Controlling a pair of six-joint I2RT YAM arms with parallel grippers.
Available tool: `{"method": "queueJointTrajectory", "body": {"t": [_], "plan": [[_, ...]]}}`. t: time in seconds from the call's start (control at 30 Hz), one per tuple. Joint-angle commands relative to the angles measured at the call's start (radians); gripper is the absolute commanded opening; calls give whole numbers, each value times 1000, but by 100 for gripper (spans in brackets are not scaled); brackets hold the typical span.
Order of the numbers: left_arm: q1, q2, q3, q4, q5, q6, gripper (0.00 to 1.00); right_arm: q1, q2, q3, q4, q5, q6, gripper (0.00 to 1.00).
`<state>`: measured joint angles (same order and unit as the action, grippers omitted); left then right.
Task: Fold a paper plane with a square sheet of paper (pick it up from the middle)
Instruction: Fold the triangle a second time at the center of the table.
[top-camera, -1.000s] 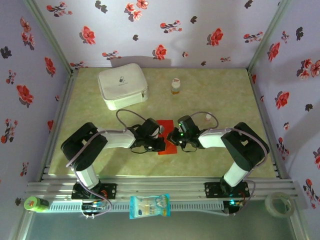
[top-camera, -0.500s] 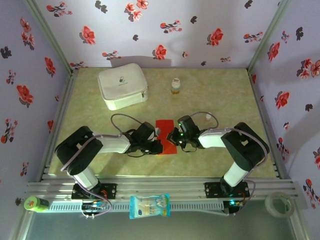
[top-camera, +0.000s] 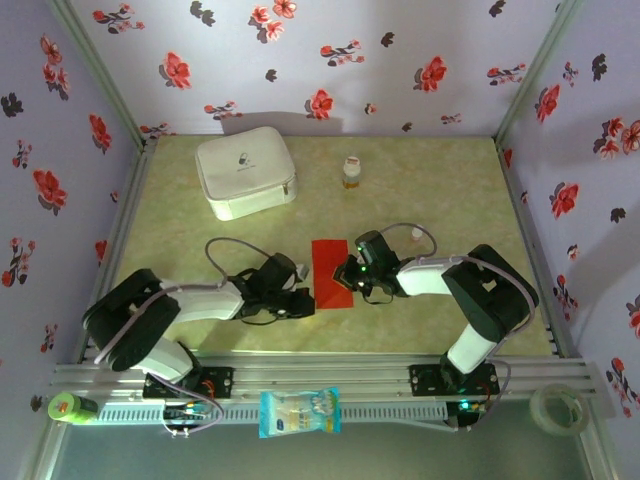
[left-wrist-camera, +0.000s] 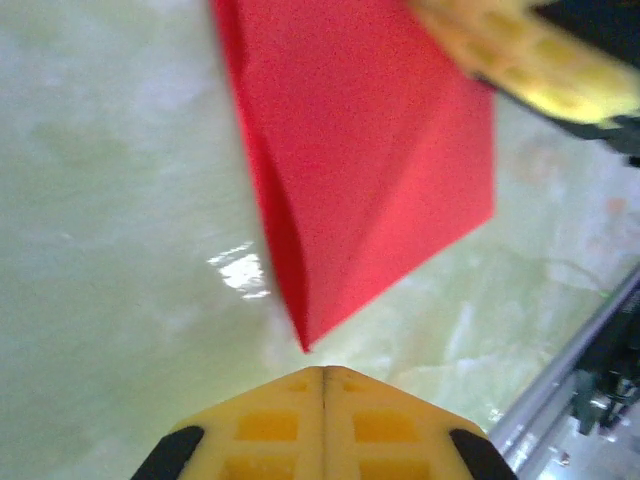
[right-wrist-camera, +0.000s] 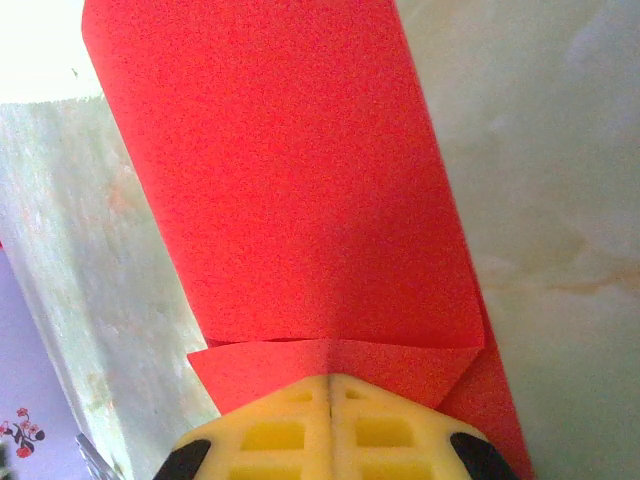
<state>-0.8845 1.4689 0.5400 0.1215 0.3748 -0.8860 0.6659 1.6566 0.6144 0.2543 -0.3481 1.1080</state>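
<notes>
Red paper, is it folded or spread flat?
Folded. From above the red paper is a narrow strip, not a square, and the right wrist view shows corner flaps turned in.

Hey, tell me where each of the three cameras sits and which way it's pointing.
Top camera: above and behind the bases, looking down at the table; both arms show, left tool and right tool flanking the red paper.
Left wrist camera: on the left arm, facing the paper's corner past its shut tool; the right tool's yellow finger shows.
Right wrist camera: on the right arm, looking along the paper over its shut tool.
Shared: all see the paper.
</notes>
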Motion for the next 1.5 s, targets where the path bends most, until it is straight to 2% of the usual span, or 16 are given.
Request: {"method": "queueJointTrajectory", "body": {"t": [0.0, 0.13, 0.3, 0.57, 0.9, 1.17, 1.47], "plan": [[21, -85, 13, 22, -1, -16, 7, -3, 43, -16, -138, 69, -15, 0], [35, -42, 81, 2, 4, 14, 7, -3, 45, -16, -136, 69, -13, 0], [38, 113, 164, 20, 19, 35, 3, -2, 44, -18, -129, 66, -8, 0], [41, 235, 144, 68, 4, 25, 0, -2, 36, -15, -136, 60, -14, 0], [36, 226, -45, 176, -16, -61, 0, -2, 14, 7, -71, 24, -25, 2], [32, 219, -43, 167, -16, -56, 0, 23, -49, 31, -10, -41, -34, 4], [32, 212, -31, 143, -21, -51, 0, 72, 24, 13, -17, -38, -20, 3]]}}
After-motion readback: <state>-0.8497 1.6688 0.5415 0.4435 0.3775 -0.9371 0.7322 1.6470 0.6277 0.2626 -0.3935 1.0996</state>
